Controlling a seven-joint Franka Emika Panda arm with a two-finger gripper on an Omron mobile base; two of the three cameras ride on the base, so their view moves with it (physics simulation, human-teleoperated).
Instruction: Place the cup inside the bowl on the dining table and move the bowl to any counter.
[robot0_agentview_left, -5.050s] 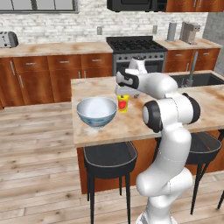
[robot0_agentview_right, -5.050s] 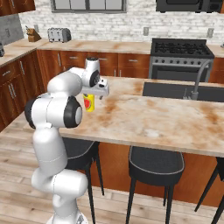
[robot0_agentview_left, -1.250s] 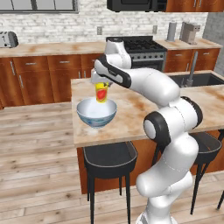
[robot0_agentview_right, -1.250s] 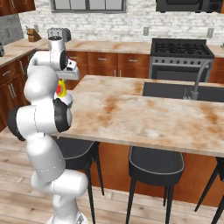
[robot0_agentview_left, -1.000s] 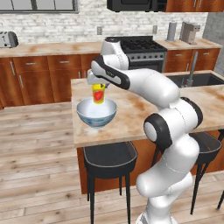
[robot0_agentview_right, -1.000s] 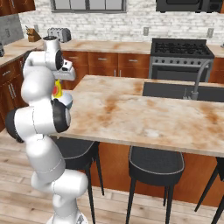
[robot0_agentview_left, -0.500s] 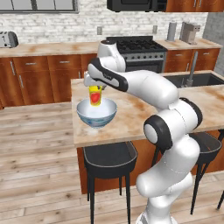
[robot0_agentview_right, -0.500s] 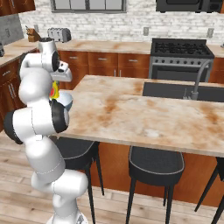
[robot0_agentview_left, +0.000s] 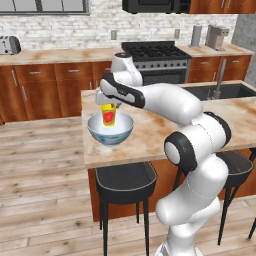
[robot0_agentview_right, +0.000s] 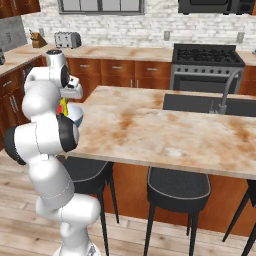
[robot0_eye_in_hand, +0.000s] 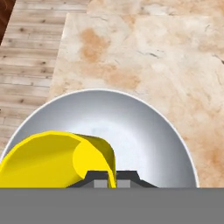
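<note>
1. Gripper (robot0_agentview_left: 108, 106) clamping the cup (robot0_agentview_left: 109, 115) by its rim from above, jaws pinched on the yellow wall; hanging it upright over the bowl (robot0_agentview_left: 111, 129), the lower part already dipping below the bowl's rim.
2. Bowl sitting near the left edge of the dining table (robot0_agentview_left: 150, 135), close to the corner above a black stool (robot0_agentview_left: 123, 184).
3. Risking a hard drop if releasing too high: cup possibly bouncing, tipping onto its side or rolling inside the curved white basin (robot0_eye_in_hand: 131, 131).
4. Risking a nudge of the bowl if lowering off-centre; in the hand view the cup (robot0_eye_in_hand: 52, 159) hanging toward one side of the basin, so possibly scraping the wall and sliding the bowl toward the table edge.
5. Risking dragging the cup back out if the fingers are lifting before fully parting.
6. Judging the later carry to a counter (robot0_agentview_left: 50, 55) as the larger hazard: wide bowl, narrow pincer, loose cup shifting inside.
</note>
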